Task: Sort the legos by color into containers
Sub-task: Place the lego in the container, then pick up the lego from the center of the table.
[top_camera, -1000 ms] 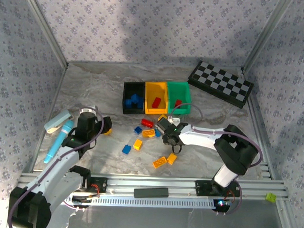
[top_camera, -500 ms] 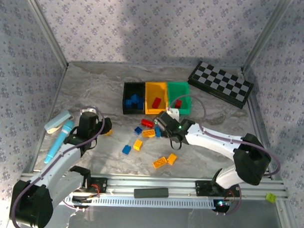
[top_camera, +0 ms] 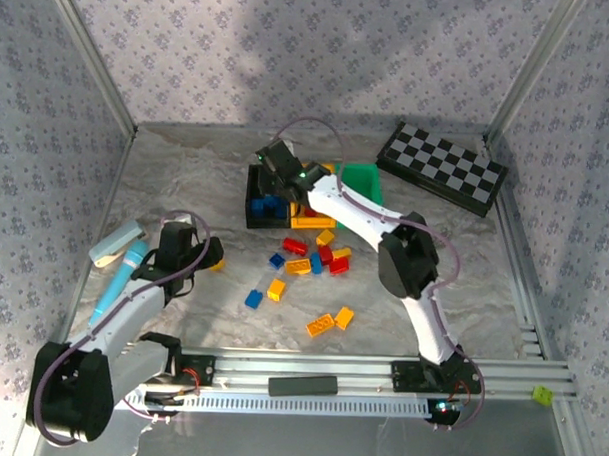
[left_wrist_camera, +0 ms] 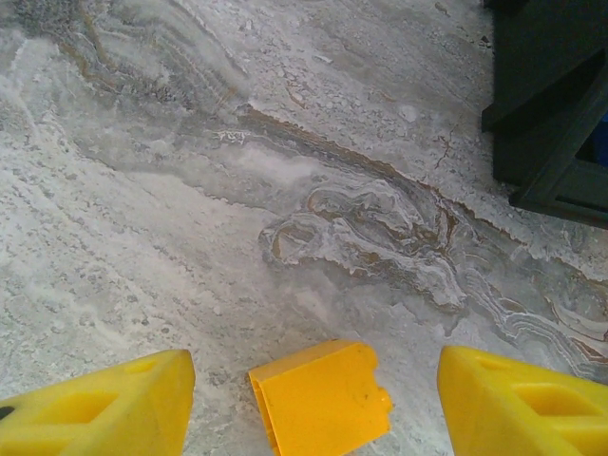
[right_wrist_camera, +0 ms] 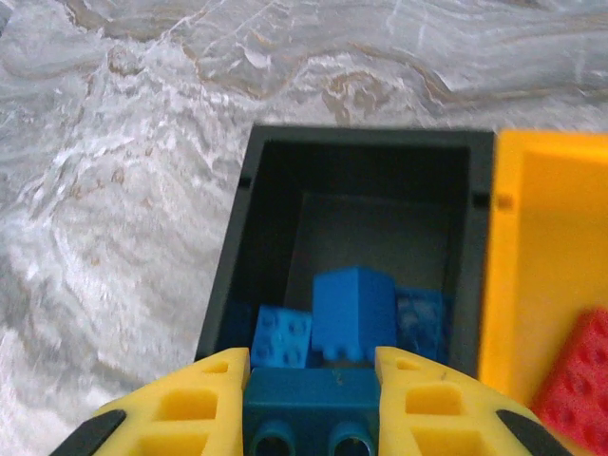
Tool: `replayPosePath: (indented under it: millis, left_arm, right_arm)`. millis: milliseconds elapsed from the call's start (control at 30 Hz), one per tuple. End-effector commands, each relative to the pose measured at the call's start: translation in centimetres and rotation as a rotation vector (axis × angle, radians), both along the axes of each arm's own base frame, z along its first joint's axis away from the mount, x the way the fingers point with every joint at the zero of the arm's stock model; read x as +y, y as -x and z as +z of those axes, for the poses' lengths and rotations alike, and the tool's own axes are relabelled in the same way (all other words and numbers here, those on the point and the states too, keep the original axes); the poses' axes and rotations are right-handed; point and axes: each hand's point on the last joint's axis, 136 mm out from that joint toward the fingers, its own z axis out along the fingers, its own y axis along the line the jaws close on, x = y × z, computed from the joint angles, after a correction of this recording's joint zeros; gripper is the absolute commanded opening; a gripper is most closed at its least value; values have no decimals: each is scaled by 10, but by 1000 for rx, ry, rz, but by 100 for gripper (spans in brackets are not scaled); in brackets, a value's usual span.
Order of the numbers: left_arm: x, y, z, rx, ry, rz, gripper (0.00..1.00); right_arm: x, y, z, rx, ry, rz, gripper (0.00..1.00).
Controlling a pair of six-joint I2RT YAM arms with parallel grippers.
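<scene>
My right gripper (right_wrist_camera: pixel 312 399) is shut on a dark blue lego (right_wrist_camera: pixel 312 410), studs toward the camera. It hangs over the black container (right_wrist_camera: pixel 237 237), which holds several blue legos (right_wrist_camera: pixel 353 313). In the top view the right gripper (top_camera: pixel 276 159) is above the black container (top_camera: pixel 257 214), beside the yellow-orange container (top_camera: pixel 310 222) and the green container (top_camera: pixel 362 179). My left gripper (left_wrist_camera: pixel 313 385) is open low over the table, and a yellow lego (left_wrist_camera: pixel 321 397) lies between its fingers (left_wrist_camera: pixel 95 408), touching neither. Loose red, blue and orange legos (top_camera: pixel 299 266) lie mid-table.
A red lego (right_wrist_camera: pixel 575 380) lies in the yellow-orange container. A light blue marker (top_camera: pixel 117 287) and a white object (top_camera: pixel 117 243) lie at the left by my left arm. A checkerboard (top_camera: pixel 442 168) sits at the back right. Patterned walls enclose the table.
My right arm has swung from the loose pile mid-table up and back to above the black container, carrying the blue lego. The left arm has hardly moved.
</scene>
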Motion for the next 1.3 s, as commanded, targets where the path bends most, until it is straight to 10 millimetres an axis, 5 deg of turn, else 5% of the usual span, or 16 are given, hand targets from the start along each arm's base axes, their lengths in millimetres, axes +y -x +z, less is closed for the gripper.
replayPosePath:
  millis: [0, 100, 300, 500, 800, 1000, 1267]
  left_arm:
    - [-5, -6, 5, -16, 40, -11, 68]
    - [-5, -7, 4, -11, 45, -13, 68]
    - [-8, -8, 3, -7, 51, -23, 69]
    - [-13, -10, -2, 13, 70, -42, 69]
    - [-25, -13, -5, 18, 115, -89, 69]
    - [-35, -14, -5, 9, 155, -129, 70]
    - [-37, -14, -5, 7, 156, -144, 70]
  right_arm:
    - [1, -9, -21, 77, 51, 50, 35]
    - [4, -14, -25, 95, 59, 65, 55]
    - [-4, 20, -6, 46, 96, 81, 58]
    - [-55, 72, -5, 40, 109, 12, 58]
    - [-159, 149, -55, 156, 166, -185, 57]
    - [-175, 172, -93, 260, 139, -211, 55]
    - [-184, 174, -117, 315, 169, -235, 53]
